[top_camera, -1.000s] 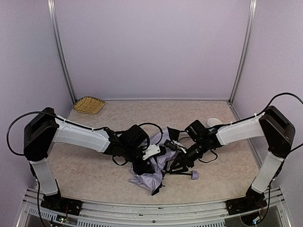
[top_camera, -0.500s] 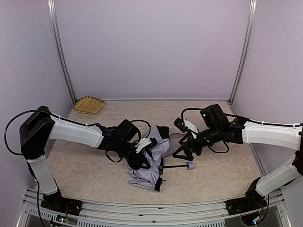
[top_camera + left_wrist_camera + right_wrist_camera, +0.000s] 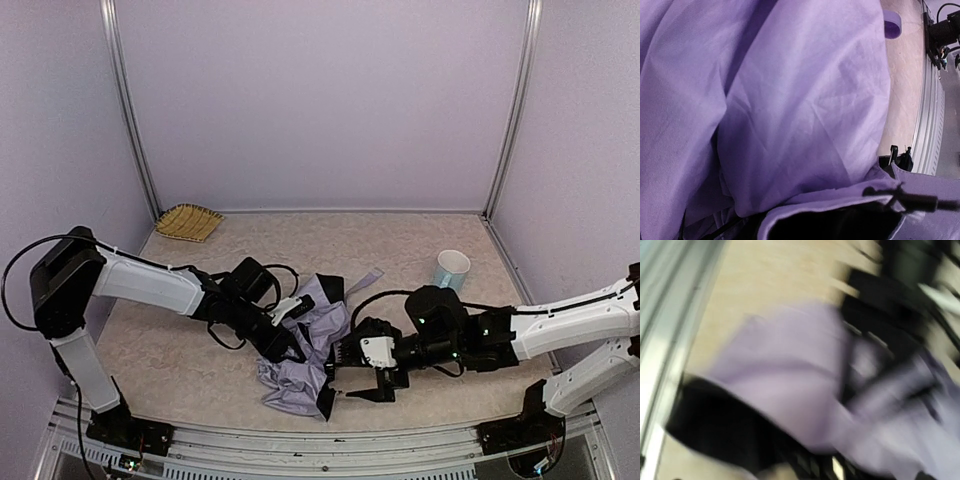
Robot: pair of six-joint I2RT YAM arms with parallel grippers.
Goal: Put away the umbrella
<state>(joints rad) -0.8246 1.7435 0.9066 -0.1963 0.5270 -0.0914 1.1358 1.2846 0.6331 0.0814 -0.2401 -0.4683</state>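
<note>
The umbrella (image 3: 297, 372) lies crumpled at the middle of the table, lavender fabric up and black underside showing at its edges; its strap (image 3: 365, 279) trails to the back right. My left gripper (image 3: 290, 335) is pushed into the fabric from the left, its fingertips buried. In the left wrist view the fabric (image 3: 805, 100) fills the frame and hides the jaws; the lavender handle (image 3: 892, 24) shows at the top right. My right gripper (image 3: 352, 375) is above the umbrella's right edge, fingers apart. The right wrist view is blurred and shows the fabric (image 3: 790, 370) close up.
A light-blue cup (image 3: 452, 268) stands at the back right. A woven basket (image 3: 188, 221) sits in the back left corner. The metal rail (image 3: 320, 445) runs along the table's near edge, close in front of the umbrella.
My right arm has lifted its gripper at the umbrella's lower right edge, fully uncovering the cup. My left gripper has shifted slightly left in the fabric. The handle is no longer visible from above.
</note>
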